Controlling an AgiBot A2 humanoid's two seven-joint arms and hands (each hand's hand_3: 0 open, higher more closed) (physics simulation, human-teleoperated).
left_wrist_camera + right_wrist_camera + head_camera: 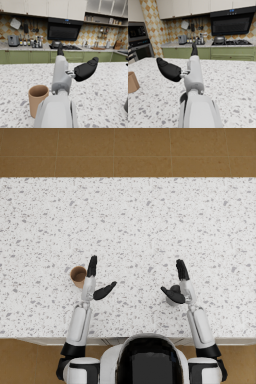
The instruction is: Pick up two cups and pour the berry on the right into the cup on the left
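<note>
Still at reach step, nothing lifted. Had left hand (95, 283) beside brown cup (78, 275) on table (150, 218), fingers spread wide, no contact seen. Right hand (180, 285) over dark cup (173, 295), fingers wide, cup mostly hidden; berry not visible. Next, I judged: close both hands round cups, lift, then tip right into left.
</note>
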